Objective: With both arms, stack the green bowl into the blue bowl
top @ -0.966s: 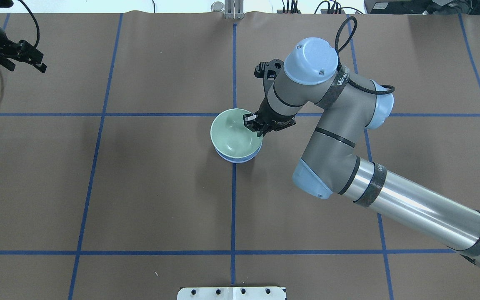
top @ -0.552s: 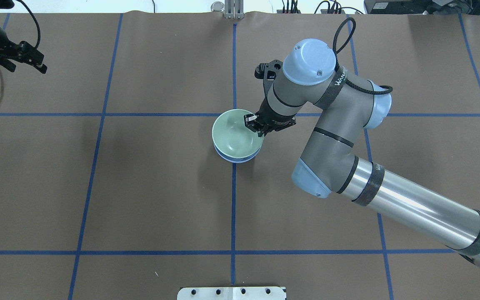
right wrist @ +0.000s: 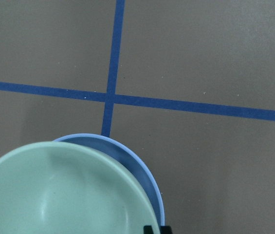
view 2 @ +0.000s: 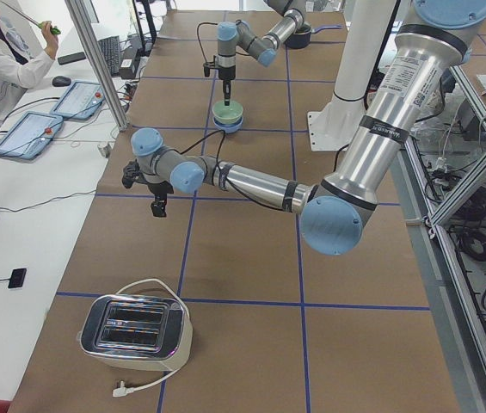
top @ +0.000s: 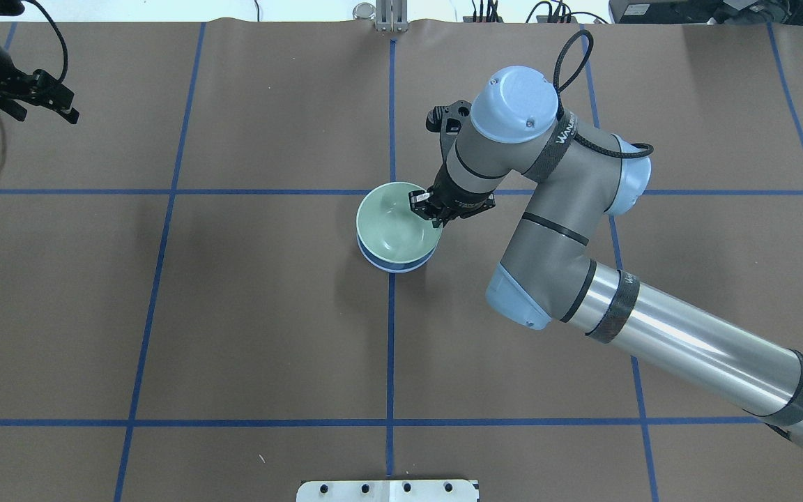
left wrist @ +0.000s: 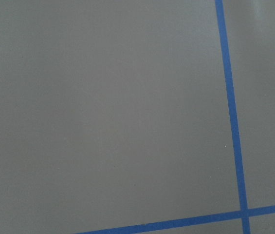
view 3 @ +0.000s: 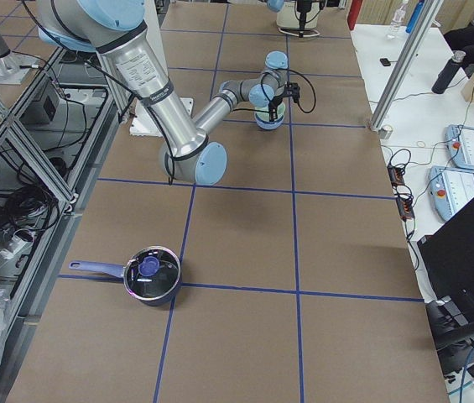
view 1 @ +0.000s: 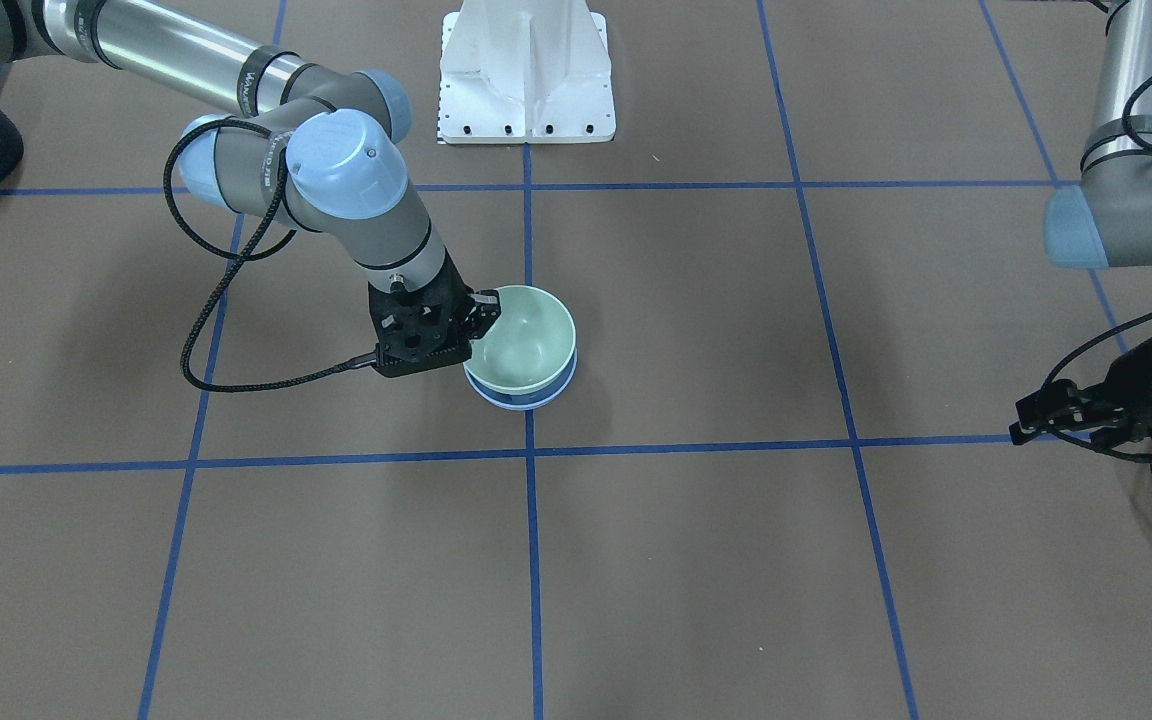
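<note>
Green bowl (top: 394, 224) is held by the right gripper just above the blue bowl (top: 396, 265) near the middle of the brown table (top: 234, 314), on the central blue tape line (top: 391, 335) and just on the robot's side of a tape crossing. It is not level or centred: in the right wrist view the green bowl (right wrist: 64, 190) is shifted to one side, so a crescent of the blue bowl's (right wrist: 144, 170) rim and inner wall shows beside it. The right gripper (top: 429, 209) reaches down at the green bowl's rim on the side nearest its arm, its jaws pinched close together on that rim, one finger inside the bowl and one outside. The left gripper (top: 35, 94) hangs over bare table at the far left edge, well apart from the bowls; whether its jaws are parted I cannot tell. A toaster (view 2: 135, 331) stands at the left end of the table and a dark saucepan (view 3: 148, 275) at the right end.
</note>
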Motion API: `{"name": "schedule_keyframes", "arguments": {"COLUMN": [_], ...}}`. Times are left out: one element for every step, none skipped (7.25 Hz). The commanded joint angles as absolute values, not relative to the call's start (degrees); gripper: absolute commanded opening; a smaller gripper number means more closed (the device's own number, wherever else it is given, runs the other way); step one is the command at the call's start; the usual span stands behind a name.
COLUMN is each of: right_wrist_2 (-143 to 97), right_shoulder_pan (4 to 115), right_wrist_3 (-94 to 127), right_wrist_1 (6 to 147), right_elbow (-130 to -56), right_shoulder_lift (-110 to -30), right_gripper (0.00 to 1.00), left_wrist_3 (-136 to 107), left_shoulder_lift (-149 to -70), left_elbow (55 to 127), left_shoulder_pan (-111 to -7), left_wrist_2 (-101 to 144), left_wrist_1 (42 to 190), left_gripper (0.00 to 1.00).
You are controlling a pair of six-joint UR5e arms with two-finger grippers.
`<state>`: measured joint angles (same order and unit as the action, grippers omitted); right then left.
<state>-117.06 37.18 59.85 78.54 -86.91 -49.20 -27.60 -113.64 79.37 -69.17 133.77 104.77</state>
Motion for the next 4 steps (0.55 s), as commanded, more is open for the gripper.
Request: {"name": "schedule_keyframes", "arguments": {"right_wrist_2": [-116.8, -116.8, -116.8, -116.8], "right_shoulder_pan": [37.2, 37.2, 37.2, 37.2], "right_wrist_3": [59.9, 59.9, 60.0, 60.0], "right_wrist_1": [78.4, 77.7, 76.9, 76.6], "right_elbow": [-86.6, -86.1, -85.4, -85.0], "right_shoulder_lift": [-49.0, -48.9, -48.8, -48.8], "right_gripper": [0.11, 0.11, 0.11, 0.11], "left_wrist_3": [-27.6, -27.6, -27.6, -27.6], "left_shoulder_lift": [-113.6, -113.6, -113.6, -113.6], "left_elbow": [79.2, 79.2, 79.2, 79.0], "left_shoulder_pan": [-69.2, -69.2, -69.2, -69.1], "left_wrist_2": [133.8, 133.8, 133.9, 133.9], "left_wrist_1": [104.9, 104.9, 104.9, 104.9], "left_gripper": [0.97, 0.97, 0.97, 0.97]}}
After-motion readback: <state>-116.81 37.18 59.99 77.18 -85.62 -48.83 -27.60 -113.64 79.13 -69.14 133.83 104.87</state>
